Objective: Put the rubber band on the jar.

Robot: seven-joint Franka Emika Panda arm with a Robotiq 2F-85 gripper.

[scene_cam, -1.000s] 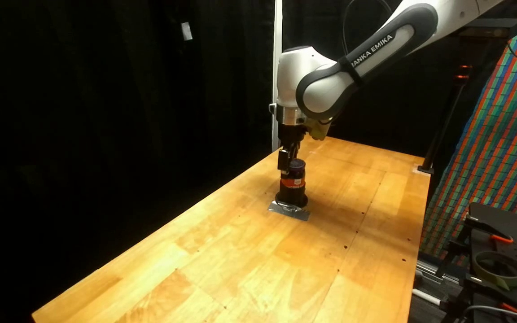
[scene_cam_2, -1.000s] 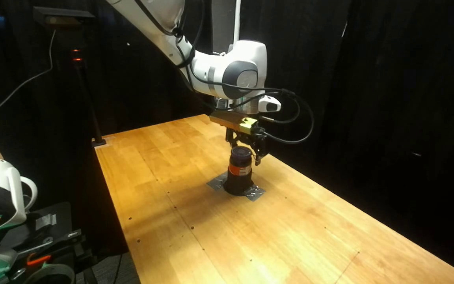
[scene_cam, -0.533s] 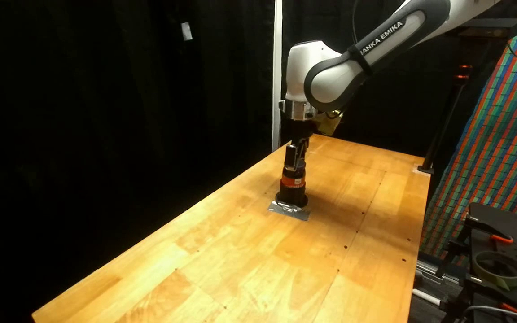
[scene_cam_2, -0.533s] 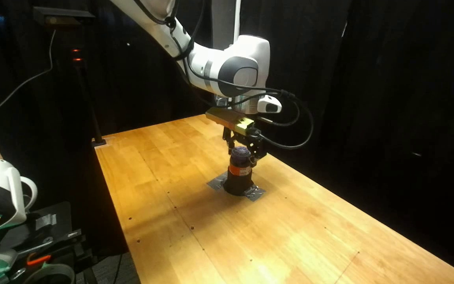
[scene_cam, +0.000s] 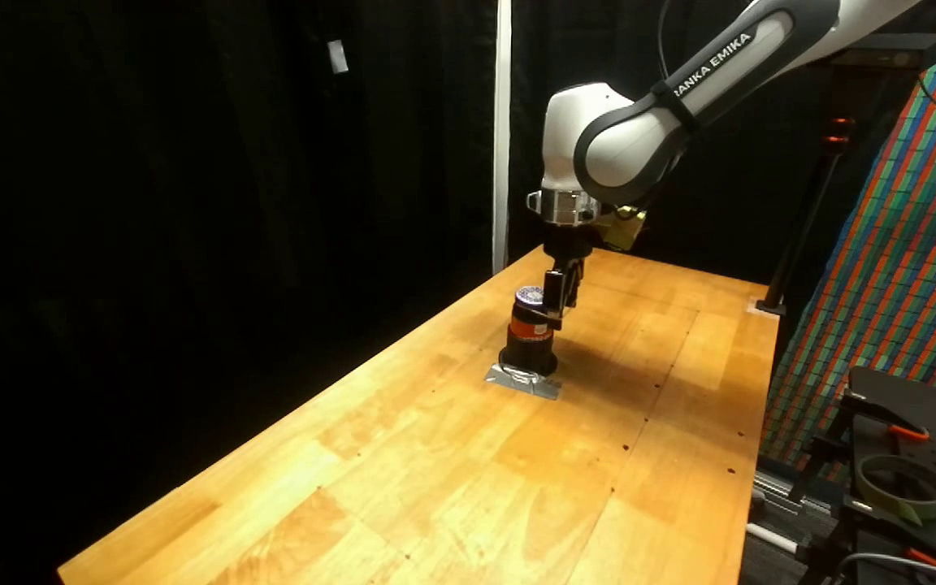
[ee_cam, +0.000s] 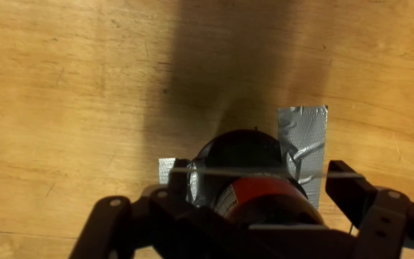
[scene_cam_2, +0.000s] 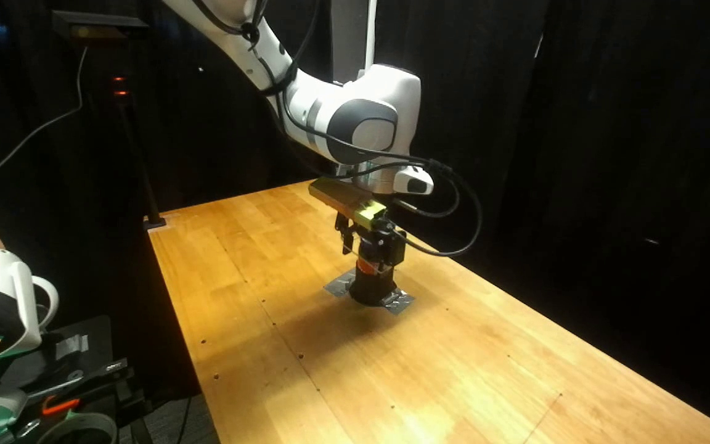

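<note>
Your site presents as a robotics lab. Your robot arm point(scene_cam: 720, 69), with cables point(scene_cam_2: 361, 149) run along it, reaches over a wooden bench point(scene_cam: 533, 487) dotted with small dark holes; silver tape point(ee_cam: 302, 126) is stuck to its top. Black curtains point(scene_cam: 192, 203) back the area in both exterior views. In an exterior view you have a dark post point(scene_cam: 803, 219) with red lights point(scene_cam: 836, 140) and a dark perforated stand point(scene_cam: 907, 394) bearing a tape roll point(scene_cam: 931, 507).

rounded white arm point(scene_cam: 634, 146), dark grey trim point(scene_cam_2: 358, 111), "emika" lettering point(scene_cam: 728, 54), black cables point(scene_cam_2: 439, 166); black pincer point(ee_cam: 259, 172) with pale screw heads point(ee_cam: 394, 194).
</note>
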